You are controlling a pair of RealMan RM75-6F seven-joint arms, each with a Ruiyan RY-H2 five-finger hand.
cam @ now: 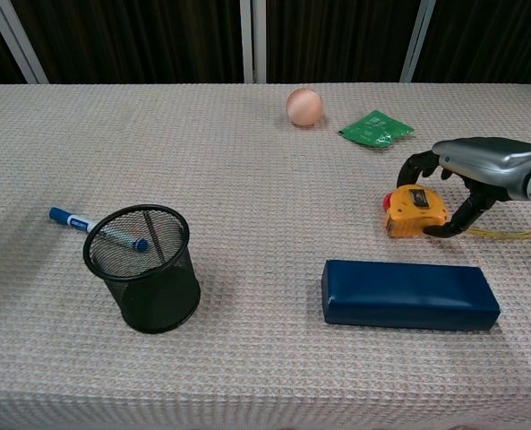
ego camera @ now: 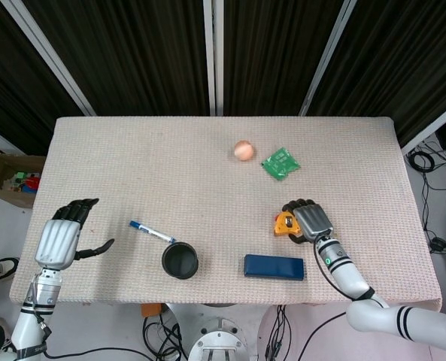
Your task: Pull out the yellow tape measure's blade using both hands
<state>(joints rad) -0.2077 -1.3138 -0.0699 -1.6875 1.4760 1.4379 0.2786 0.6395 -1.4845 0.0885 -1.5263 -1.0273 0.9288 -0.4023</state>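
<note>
The yellow tape measure lies flat on the table's right half. My right hand wraps over its right side. The fingers curl down behind the case and the thumb presses its near right corner. A short length of yellow blade lies on the cloth to the right, under the hand. My left hand hovers open just inside the table's left edge, fingers spread and holding nothing; the chest view does not show it.
A navy case lies just in front of the tape measure. A black mesh cup and a blue pen sit left of centre. A peach ball and a green packet lie further back.
</note>
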